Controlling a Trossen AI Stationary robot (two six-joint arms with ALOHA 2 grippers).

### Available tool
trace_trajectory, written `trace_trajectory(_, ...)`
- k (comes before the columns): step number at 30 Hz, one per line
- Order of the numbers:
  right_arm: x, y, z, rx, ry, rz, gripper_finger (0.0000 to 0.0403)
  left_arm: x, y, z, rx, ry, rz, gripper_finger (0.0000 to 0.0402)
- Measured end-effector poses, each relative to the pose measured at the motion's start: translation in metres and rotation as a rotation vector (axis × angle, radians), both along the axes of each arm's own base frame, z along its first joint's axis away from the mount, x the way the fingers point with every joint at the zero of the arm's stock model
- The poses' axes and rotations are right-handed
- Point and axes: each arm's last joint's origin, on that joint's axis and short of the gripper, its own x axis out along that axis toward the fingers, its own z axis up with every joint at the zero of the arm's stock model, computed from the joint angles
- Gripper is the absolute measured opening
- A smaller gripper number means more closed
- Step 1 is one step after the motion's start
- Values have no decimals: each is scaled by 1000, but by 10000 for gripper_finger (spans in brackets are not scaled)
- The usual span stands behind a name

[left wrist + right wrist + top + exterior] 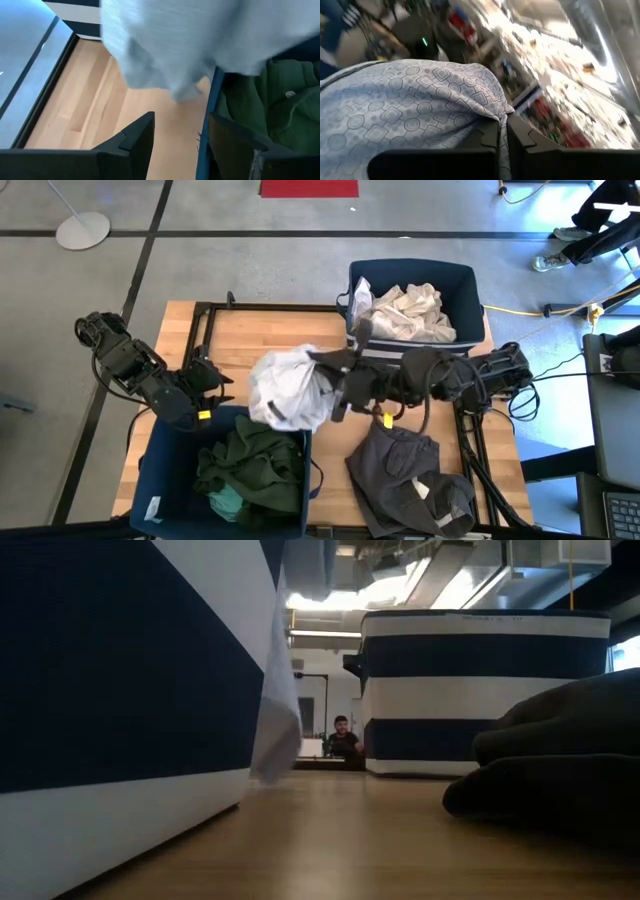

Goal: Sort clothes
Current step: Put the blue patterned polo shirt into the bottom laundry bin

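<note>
My right gripper (335,383) reaches in from the table's right and is shut on a light grey patterned garment (288,390). The garment is bunched over the far right corner of the near-left navy bin (160,470). That bin holds dark olive green clothes (250,465) and a teal piece (225,500). My left gripper (210,380) is open and empty beside the bin's far edge, with the garment (190,45) hanging in front of it. A dark grey garment (410,480) lies flat on the table at the near right. Cream clothes (410,313) fill the far right bin (460,280). My right gripper pinches a gathered fold of the light grey garment (492,114) between its two shut fingers. The fingers come about level from the table's right side. The garment bulges beyond the fingers and hangs down, its lower end (275,755) beside the near-left bin's wall.
The striped far right bin (480,690) and the dark grey garment (560,765) stand close on the table's right. Bare wood (270,330) shows at the far middle. A person (343,737) sits far behind the table.
</note>
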Motion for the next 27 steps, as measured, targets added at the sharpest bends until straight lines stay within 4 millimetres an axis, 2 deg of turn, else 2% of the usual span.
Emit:
trace_trajectory(8,27,18,-8,-26,-161,257,12,0,0,0,15,-4,0,172)
trace_trajectory(13,49,31,-25,-18,-210,397,12,0,1,0,25,-12,8,172)
trace_trajectory(19,80,44,-65,81,-110,501,18,0,1,0,23,-13,11,172)
trace_trajectory(23,100,51,-100,126,25,500,29,0,1,0,22,-13,12,172)
trace_trajectory(27,111,53,-126,117,158,433,38,0,1,0,22,-13,12,172)
